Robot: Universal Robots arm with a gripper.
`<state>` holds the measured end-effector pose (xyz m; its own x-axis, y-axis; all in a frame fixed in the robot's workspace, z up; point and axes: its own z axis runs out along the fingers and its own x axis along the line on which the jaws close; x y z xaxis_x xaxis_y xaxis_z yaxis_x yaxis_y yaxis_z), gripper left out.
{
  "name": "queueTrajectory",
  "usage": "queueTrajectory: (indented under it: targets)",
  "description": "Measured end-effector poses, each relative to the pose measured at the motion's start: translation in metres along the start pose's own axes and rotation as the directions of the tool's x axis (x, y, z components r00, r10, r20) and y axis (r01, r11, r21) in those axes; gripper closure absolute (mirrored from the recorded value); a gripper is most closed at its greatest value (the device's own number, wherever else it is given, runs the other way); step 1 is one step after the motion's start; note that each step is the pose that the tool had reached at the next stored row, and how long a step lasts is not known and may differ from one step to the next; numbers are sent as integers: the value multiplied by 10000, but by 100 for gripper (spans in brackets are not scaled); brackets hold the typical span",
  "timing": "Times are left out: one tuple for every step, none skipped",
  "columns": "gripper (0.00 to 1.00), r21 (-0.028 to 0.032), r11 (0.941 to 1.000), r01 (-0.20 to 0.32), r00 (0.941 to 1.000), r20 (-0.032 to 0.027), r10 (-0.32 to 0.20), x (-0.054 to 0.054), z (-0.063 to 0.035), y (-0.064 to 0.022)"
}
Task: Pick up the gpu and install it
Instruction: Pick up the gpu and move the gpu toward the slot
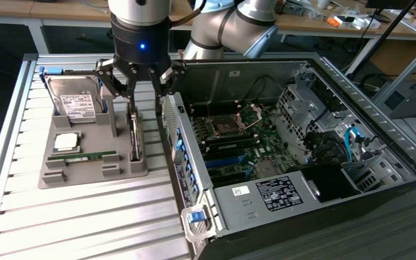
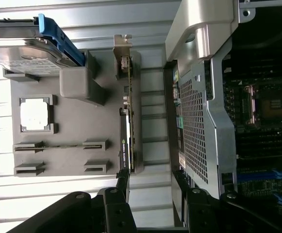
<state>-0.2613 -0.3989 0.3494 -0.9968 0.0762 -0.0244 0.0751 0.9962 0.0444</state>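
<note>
Slatted aluminium bench (image 1: pixel 85 216): carries everything, with holder and tower side by side on it.
Open black and silver computer case (image 1: pixel 229 208): lies on its side at the exterior view's right with its green motherboard (image 1: pixel 229 135) exposed. Its perforated metal wall (image 2: pixel 199 121) stands just beside the holder.
Grey and silver robot arm (image 1: pixel 226 24): reaches down over the holder's case-side edge.
Grey moulded plastic holder tray (image 1: pixel 78 173): keeps each part in its own recess.
Silver hard drive with white label (image 1: pixel 74 100): propped in the far recess, not the target.
Thin green-and-black gpu card with silver end bracket (image 2: pixel 126 141): stands on edge in the narrow slot nearest the case, not yet lifted.
Black two-fingered pincer (image 1: pixel 143 93): spread wide, holding nothing, hovering just above the gpu's upper edge.
Square silver processor chip (image 1: pixel 67 142): flat in its pocket, apart from the pincer.
Narrow green memory stick (image 1: pixel 82 157): on edge in the low slot.
Finger over the card (image 2: pixel 124 189): in the wrist view it lines up with the card itself, not clear of it. Descending so, I judge it could strike the card's edge instead of straddling it.
Finger by the wall (image 2: pixel 179 194): close to the case's metal, which it could catch.
Slot: a thin card pinched off-centre may tilt and bind there.
</note>
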Motion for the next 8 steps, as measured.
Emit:
queueTrajectory:
  targets:
    - [52,0,10000,0,10000,0,0,0,2,0]
    - [52,0,10000,0,10000,0,0,0,4,0]
    - [52,0,10000,-1,10000,0,1,1,6,0]
    - [52,0,10000,-1,10000,0,1,1,9,0]
    - [52,1,10000,-1,10000,0,1,1,11,0]
    - [52,0,10000,-1,10000,0,1,1,13,-1]
    - [52,0,10000,0,10000,0,0,2,15,-1]
    - [52,0,10000,0,10000,0,0,2,19,-1]
